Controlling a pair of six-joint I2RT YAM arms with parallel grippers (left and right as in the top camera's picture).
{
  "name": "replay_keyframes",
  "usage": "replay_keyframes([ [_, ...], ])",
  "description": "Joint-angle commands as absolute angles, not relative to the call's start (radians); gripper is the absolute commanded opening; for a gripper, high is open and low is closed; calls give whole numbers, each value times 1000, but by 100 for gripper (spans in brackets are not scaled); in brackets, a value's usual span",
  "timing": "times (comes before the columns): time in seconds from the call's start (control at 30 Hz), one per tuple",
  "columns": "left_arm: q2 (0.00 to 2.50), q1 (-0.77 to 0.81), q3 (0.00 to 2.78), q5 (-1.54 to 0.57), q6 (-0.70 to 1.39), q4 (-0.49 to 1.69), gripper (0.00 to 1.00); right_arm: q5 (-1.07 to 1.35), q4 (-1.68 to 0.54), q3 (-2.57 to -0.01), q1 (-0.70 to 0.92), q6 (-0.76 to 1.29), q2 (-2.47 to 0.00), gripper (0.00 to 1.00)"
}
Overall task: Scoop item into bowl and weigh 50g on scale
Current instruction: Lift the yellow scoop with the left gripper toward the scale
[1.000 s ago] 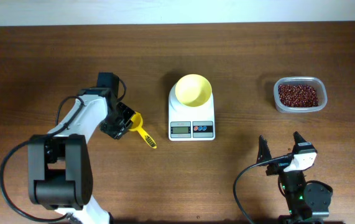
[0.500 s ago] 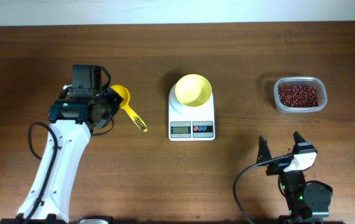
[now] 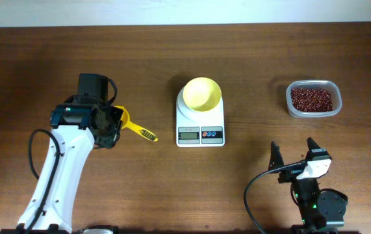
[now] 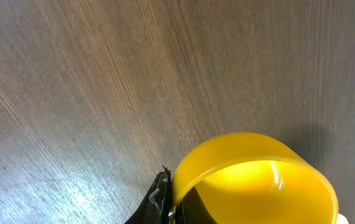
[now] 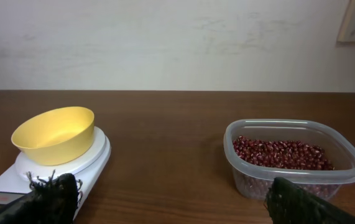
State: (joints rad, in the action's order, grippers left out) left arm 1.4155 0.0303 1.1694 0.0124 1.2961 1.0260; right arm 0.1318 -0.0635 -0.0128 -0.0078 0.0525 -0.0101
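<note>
Overhead, the left gripper (image 3: pixel 112 121) is closed on the cup end of a yellow scoop (image 3: pixel 134 128), and the scoop's handle juts out past the fingers to the right. In the left wrist view the scoop's cup fills the lower right and presses against one dark finger (image 4: pixel 160 200). Bare wooden table (image 4: pixel 102 74) lies beyond it, and the other finger shows on the other side of the cup's rim. Well to the right of those fingers lies the white scale (image 3: pixel 200 134), with the empty yellow bowl (image 3: pixel 202 93) resting on its platform. Further right, the right gripper (image 3: pixel 294 156) is spread wide with nothing between its fingers. Ahead of these fingers and to their right stands a clear tub (image 3: pixel 291 107) holding the beans (image 3: pixel 312 99). The bowl and scale lie ahead to their left.
</note>
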Motion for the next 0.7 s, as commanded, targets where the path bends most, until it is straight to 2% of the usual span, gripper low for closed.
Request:
replay_keyframes([
  [0.0, 1401, 26, 1180, 27, 1332, 1026, 0, 179, -63, -6, -12, 86, -4, 99],
  [0.07, 1401, 26, 1180, 27, 1332, 1022, 0, 199, -62, -6, -12, 264, -4, 99],
  [0.27, 1401, 30, 1180, -7, 1332, 1023, 0, 183, -62, -6, -13, 271, -4, 99],
  [0.33, 1401, 80, 1180, -7, 1334, 1023, 0, 270, -55, -6, -12, 271, -4, 99],
  [0.47, 1401, 200, 1180, -4, 1477, 1023, 0, 269, -55, -6, -13, 271, -4, 99],
  [0.67, 1401, 325, 1181, 24, 1477, 1031, 0, 269, -55, -6, -13, 271, -4, 99],
])
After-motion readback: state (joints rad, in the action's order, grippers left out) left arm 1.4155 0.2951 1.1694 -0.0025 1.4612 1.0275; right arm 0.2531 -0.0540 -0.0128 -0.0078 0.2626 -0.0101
